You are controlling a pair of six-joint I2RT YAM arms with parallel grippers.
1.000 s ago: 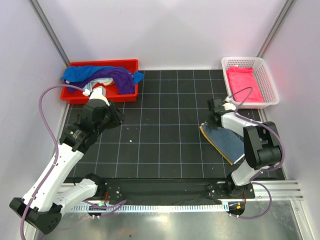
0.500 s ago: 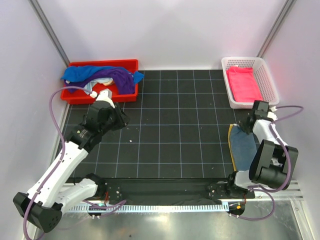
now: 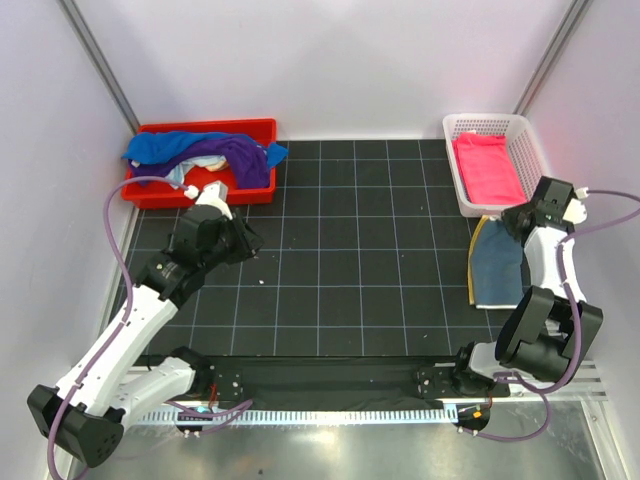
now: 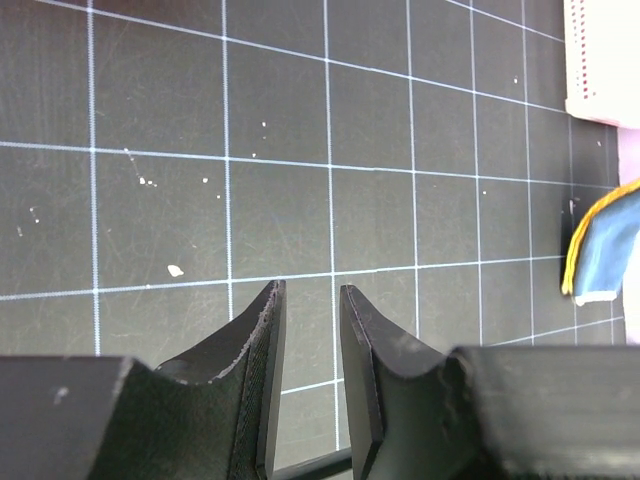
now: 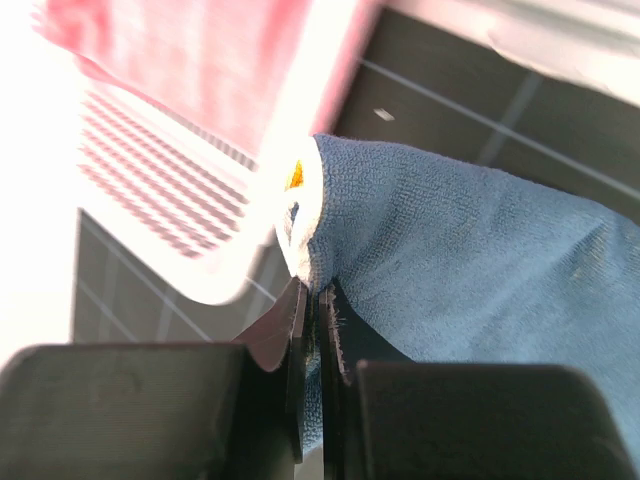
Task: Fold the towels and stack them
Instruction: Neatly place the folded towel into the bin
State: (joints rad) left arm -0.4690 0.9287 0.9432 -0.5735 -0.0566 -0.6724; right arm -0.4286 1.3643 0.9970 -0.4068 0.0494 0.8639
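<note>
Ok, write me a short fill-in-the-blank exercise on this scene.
The right pincer grips a folded cloth towel coloured slate ____.
The white mesh plastic basket holds a second folded cloth towel, hot ____.
The left pincer holds ____.
The rectangular plastic bin of crumpled towels is ____.
Missing words: blue; pink; nothing; red.

Bright, even overhead light in the top view, sharp throughout, with faint soft shadows on the black bench (image 3: pixel 340 290). Dimmer and flat in the left wrist view, grid lines crisp. Washed out to white glare over the mesh basket (image 5: pixel 150 190) in the right wrist view, yet crisp on the weave of the slate blue towel (image 5: pixel 480 290).
</note>
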